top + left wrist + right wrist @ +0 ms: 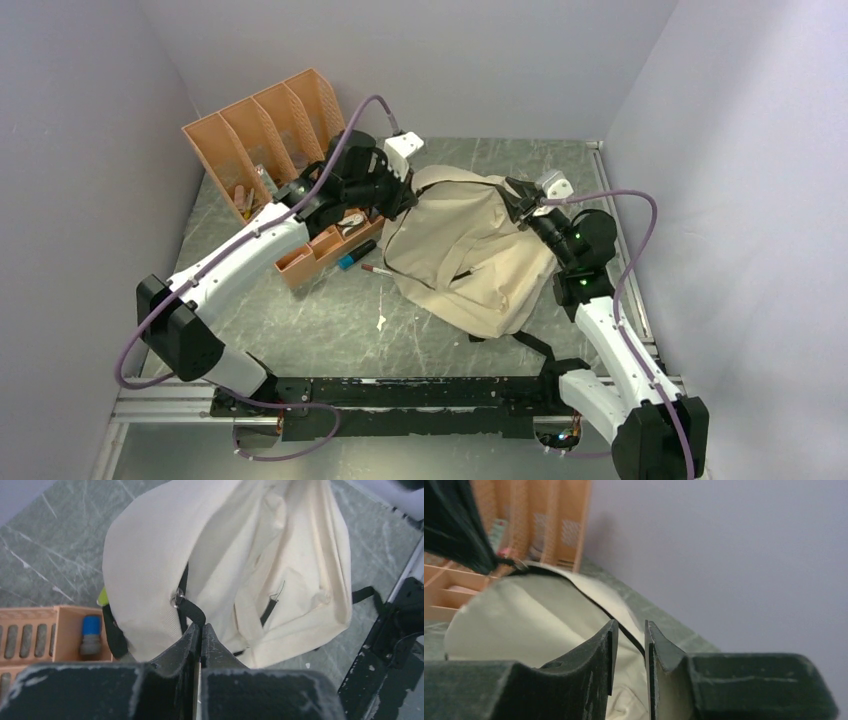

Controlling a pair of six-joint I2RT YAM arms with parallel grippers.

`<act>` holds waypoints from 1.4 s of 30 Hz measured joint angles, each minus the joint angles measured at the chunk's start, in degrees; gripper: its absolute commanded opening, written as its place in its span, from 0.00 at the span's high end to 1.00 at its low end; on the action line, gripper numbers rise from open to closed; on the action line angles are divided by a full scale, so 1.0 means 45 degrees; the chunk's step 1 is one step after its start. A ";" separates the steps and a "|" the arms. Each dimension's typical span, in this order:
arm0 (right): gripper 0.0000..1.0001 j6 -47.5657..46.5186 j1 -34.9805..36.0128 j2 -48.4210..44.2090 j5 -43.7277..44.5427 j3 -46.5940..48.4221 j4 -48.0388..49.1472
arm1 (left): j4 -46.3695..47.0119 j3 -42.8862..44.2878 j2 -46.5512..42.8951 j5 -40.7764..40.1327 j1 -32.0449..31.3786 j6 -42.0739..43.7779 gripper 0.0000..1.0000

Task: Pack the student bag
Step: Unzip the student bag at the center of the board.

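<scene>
The student bag point(470, 250), cream fabric with black zipper lines, lies crumpled mid-table, its top lifted at two corners. My left gripper point(400, 195) holds the bag's left top; in the left wrist view its jaws point(201, 626) are pressed together on a black pull tab point(191, 611) by a metal ring. My right gripper point(520, 200) sits at the bag's right top. In the right wrist view its jaws point(631, 625) stand apart, with the bag's cream fabric point(524, 625) and black zipper line point(624, 630) in the gap, touching neither pad clearly.
An orange file organizer point(265, 125) stands at the back left. An orange tray point(325, 250) of pens lies in front of it. A blue-capped marker point(355, 258) and a thin pen point(378, 268) lie beside the bag. A black strap point(535, 345) trails toward the near rail.
</scene>
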 measured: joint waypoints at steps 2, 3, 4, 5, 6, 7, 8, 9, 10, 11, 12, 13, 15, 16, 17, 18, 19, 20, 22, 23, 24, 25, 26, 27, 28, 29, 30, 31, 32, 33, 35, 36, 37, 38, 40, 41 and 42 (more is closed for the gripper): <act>0.68 0.0121 0.0000 0.0209 -0.0845 0.0000 0.0733 | 0.0675 -0.0976 -0.0170 -0.0160 0.0000 0.0005 0.95; 0.66 0.0180 0.0000 0.0384 -0.1282 0.0000 0.1010 | 0.0971 -0.1433 -0.0180 -0.0287 0.0000 0.0000 0.95; 0.64 0.0233 0.0000 0.0583 -0.1676 0.0000 0.1209 | 0.1214 -0.1865 -0.0175 -0.0476 0.0000 0.0000 0.95; 0.63 0.0257 0.0000 0.0801 -0.2050 0.0000 0.1355 | 0.1423 -0.2278 -0.0155 -0.0661 0.0000 -0.0005 0.95; 0.61 0.0267 0.0005 0.0976 -0.2317 0.0000 0.1438 | 0.1491 -0.2555 -0.0151 -0.0801 0.0000 -0.0005 0.95; 0.59 0.0257 0.0019 0.1205 -0.2662 0.0000 0.1520 | 0.1627 -0.2880 -0.0151 -0.1001 0.0000 0.0000 0.95; 0.58 0.0223 0.0034 0.1404 -0.2977 0.0010 0.1540 | 0.1710 -0.3104 -0.0151 -0.1117 0.0000 -0.0005 0.95; 0.56 0.0185 0.0063 0.1598 -0.3245 0.0039 0.1530 | 0.1841 -0.3327 -0.0151 -0.1263 0.0005 -0.0005 0.95; 0.55 0.0058 0.0121 0.1889 -0.3609 0.0155 0.1447 | 0.1948 -0.3473 -0.0151 -0.1360 0.0005 0.0000 0.95; 0.53 -0.0087 0.0219 0.2239 -0.3978 0.0359 0.1375 | 0.2069 -0.3614 -0.0151 -0.1447 0.0005 -0.0005 0.95; 0.53 -0.0262 0.0321 0.2603 -0.4333 0.0597 0.1277 | 0.2229 -0.3750 -0.0151 -0.1579 0.0005 -0.0005 0.95; 0.53 -0.0529 0.0452 0.3055 -0.4833 0.0967 0.1064 | 0.2375 -0.3876 -0.0151 -0.1676 0.0005 -0.0010 0.95; 0.52 -0.0991 0.0665 0.3944 -0.5620 0.1783 0.0549 | 0.2618 -0.4129 -0.0155 -0.1904 0.0005 -0.0063 0.95; 0.52 -0.1224 0.0748 0.4357 -0.5931 0.2195 0.0257 | 0.2754 -0.4294 -0.0180 -0.2030 0.0005 -0.0126 0.95; 0.52 -0.1501 0.0850 0.4862 -0.6266 0.2744 -0.0092 | 0.2798 -0.4415 -0.0214 -0.2137 0.0005 -0.0209 0.95; 0.52 -0.1758 0.0942 0.5357 -0.6533 0.3249 -0.0384 | 0.2875 -0.4605 -0.0272 -0.2263 0.0005 -0.0325 0.95; 0.52 -0.2001 0.1035 0.5819 -0.6747 0.3701 -0.0661 | 0.2939 -0.4794 -0.0355 -0.2390 0.0005 -0.0447 0.95; 0.52 -0.2210 0.1117 0.6203 -0.6902 0.4046 -0.0889 | 0.3016 -0.5013 -0.0466 -0.2516 0.0005 -0.0529 0.95; 0.52 -0.2788 0.1350 0.6926 -0.7135 0.4668 -0.1428 | 0.3133 -0.5421 -0.0714 -0.2749 0.0005 -0.0767 0.95; 0.51 -0.3060 0.1481 0.7198 -0.7155 0.4915 -0.1710 | 0.3177 -0.5571 -0.0821 -0.2817 0.0005 -0.0860 0.95; 0.51 -0.3521 0.1729 0.7582 -0.7135 0.5314 -0.2157 | 0.3230 -0.5693 -0.0903 -0.2875 0.0005 -0.0937 0.95; 0.51 -0.3832 0.1948 0.7825 -0.7101 0.5552 -0.2409 | 0.3293 -0.5780 -0.0967 -0.2924 0.0005 -0.1030 0.95; 0.51 -0.4240 0.2234 0.8106 -0.7033 0.5809 -0.2725 | 0.3347 -0.5843 -0.0996 -0.2973 0.0005 -0.1117 0.95; 0.51 -0.4571 0.2540 0.8340 -0.6970 0.5999 -0.2934 | 0.3400 -0.5877 -0.1010 -0.3007 0.0005 -0.1175 0.95; 0.51 -0.4862 0.2822 0.8539 -0.6883 0.6101 -0.3031 | 0.3434 -0.5901 -0.1015 -0.3036 0.0005 -0.1239 0.95; 0.51 -0.5139 0.3079 0.8728 -0.6785 0.6130 -0.3050 | 0.3439 -0.5911 -0.1015 -0.3045 0.0005 -0.1263 0.95; 0.51 -0.5304 0.3264 0.8840 -0.6713 0.6130 -0.3094 | 0.3473 -0.5940 -0.1015 -0.3060 0.0005 -0.1297 0.95; 0.51 -0.5571 0.3497 0.9068 -0.6659 0.6135 -0.3089 | 0.3512 -0.5965 -0.1015 -0.3070 0.0005 -0.1326 0.95; 0.51 -0.5727 0.3604 0.9219 -0.6635 0.6169 -0.3099 | 0.3521 -0.5979 -0.1015 -0.3084 0.0005 -0.1345 0.95; 0.51 -0.5916 0.3682 0.9428 -0.6591 0.6232 -0.3118 | 0.3521 -0.5979 -0.1015 -0.3094 0.0005 -0.1360 0.95; 0.51 -0.6275 0.3730 0.9797 -0.6470 0.6407 -0.3225 | 0.3526 -0.5979 -0.1015 -0.3109 0.0005 -0.1399 0.95; 0.51 -0.6523 0.3740 0.9976 -0.6407 0.6557 -0.3434 | 0.3526 -0.5979 -0.1015 -0.3109 0.0005 -0.1404 0.95; 0.51 -0.6703 0.3759 1.0083 -0.6358 0.6674 -0.3580 | 0.3526 -0.5979 -0.1015 -0.3109 0.0005 -0.1413 0.95; 0.51 -0.6946 0.3764 1.0219 -0.6280 0.6878 -0.3818 | 0.3526 -0.5979 -0.1015 -0.3109 0.0005 -0.1423 0.95; 0.52 -0.7349 0.3784 1.0433 -0.6125 0.7223 -0.4143 | 0.3526 -0.5979 -0.1015 -0.3113 0.0015 -0.1428 0.95; 0.52 -0.7563 0.3798 1.0535 -0.6037 0.7393 -0.4308 | 0.3526 -0.5979 -0.1015 -0.3113 0.0015 -0.1433 0.95; 0.52 -0.7737 0.3808 1.0603 -0.5969 0.7514 -0.4439 | 0.3526 -0.5979 -0.1015 -0.3113 0.0015 -0.1433 0.95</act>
